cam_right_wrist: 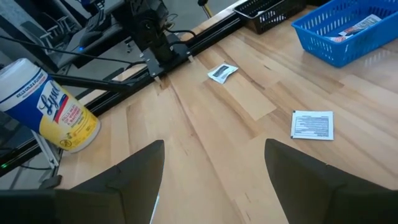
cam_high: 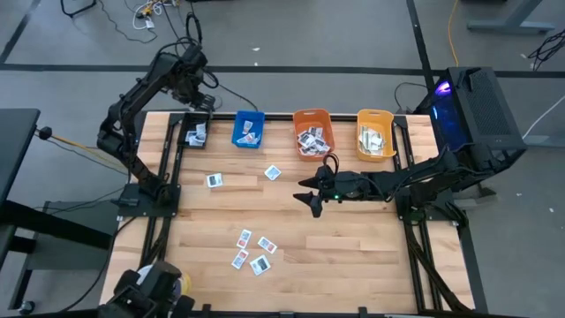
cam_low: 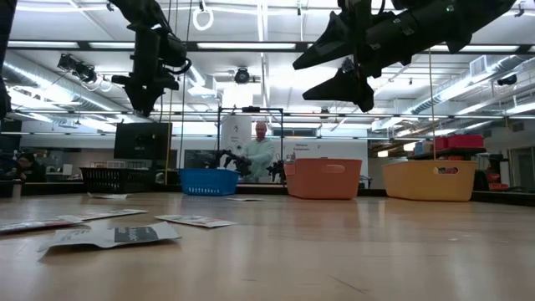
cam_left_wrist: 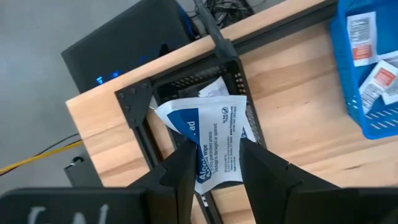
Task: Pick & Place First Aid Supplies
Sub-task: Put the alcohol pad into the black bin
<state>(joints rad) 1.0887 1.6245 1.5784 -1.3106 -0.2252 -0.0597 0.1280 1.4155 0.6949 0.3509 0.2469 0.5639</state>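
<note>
My left gripper is up at the table's far left corner, over a black mesh bin, and is shut on a white and blue wipe packet. That bin holds a few packets. Other first aid packets lie flat on the wood: one, another and a small cluster near the front. My right gripper hangs open above the table's middle, holding nothing; its wrist view shows two loose packets beyond it. My left gripper pinches the packet's near end between its two fingers. They come from above, pointing steeply down. The packet sticks out past the fingertips, slightly bent, lifted clear above the black bin.
A blue bin, an orange bin and a yellow bin stand in a row along the far edge, each with packets inside. A white and yellow wipes canister stands at the near left corner. A person stands beyond the table.
</note>
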